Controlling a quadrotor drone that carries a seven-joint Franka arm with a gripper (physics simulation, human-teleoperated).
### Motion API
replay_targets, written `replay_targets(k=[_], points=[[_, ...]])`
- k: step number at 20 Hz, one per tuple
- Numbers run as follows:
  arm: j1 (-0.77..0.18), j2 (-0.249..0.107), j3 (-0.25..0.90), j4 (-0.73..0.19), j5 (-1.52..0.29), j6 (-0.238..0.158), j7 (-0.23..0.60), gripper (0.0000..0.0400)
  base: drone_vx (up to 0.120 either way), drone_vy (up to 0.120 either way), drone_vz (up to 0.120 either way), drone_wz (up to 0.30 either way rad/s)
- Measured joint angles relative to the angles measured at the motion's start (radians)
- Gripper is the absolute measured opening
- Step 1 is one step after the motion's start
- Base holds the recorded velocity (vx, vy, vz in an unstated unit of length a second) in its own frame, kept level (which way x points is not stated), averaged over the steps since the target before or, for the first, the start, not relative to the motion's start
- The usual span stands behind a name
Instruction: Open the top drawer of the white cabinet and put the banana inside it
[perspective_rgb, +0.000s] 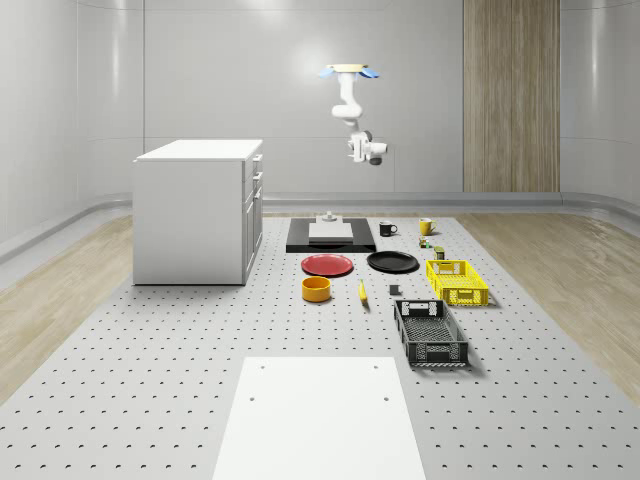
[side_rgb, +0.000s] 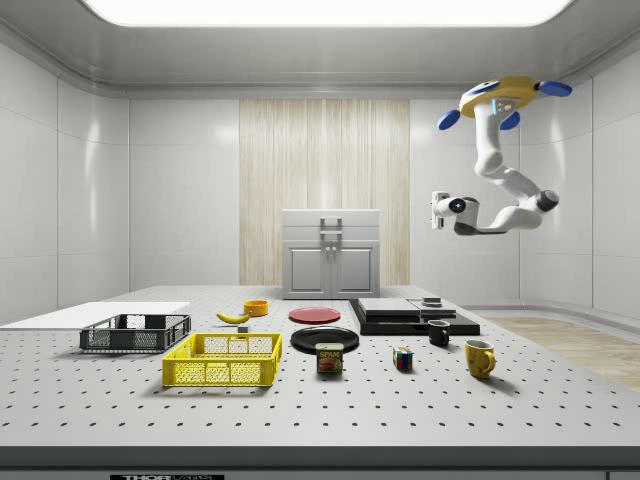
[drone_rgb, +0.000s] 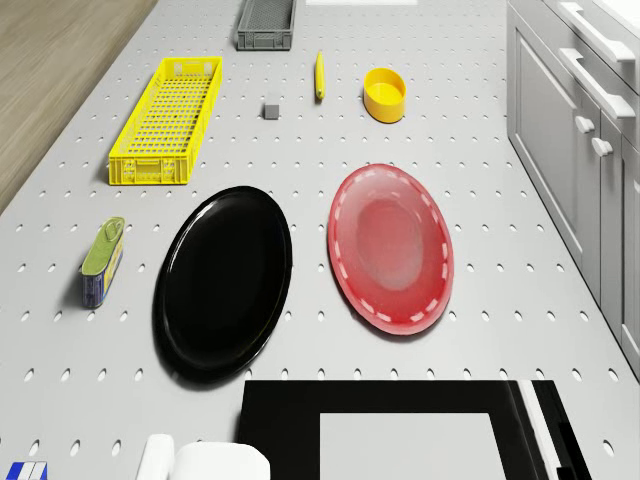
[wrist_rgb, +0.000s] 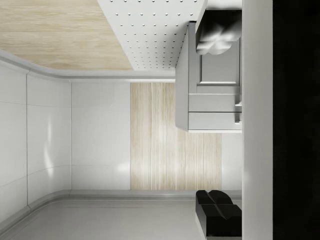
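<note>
High above the desk's (perspective_rgb: 150, 400) far end, the drone (perspective_rgb: 350, 71) hovers, end effector (side_rgb: 437, 212) spread empty; cabinet (perspective_rgb: 195, 210) drawer shut, banana (perspective_rgb: 362, 292) untouched.

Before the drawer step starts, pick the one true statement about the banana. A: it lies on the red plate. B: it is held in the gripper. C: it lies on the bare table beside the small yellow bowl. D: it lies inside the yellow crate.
C: the banana lies on the perforated table next to the yellow bowl, apart from the red plate and yellow crate, while the gripper hangs high in the air.
</note>
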Motion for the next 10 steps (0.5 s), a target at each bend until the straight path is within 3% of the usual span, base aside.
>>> replay_targets(k=[10], points=[[0.061,-0.047,-0.031,-0.008,-0.03,0.05,0.026,0.04,0.12,-0.12,0.0,0.0]])
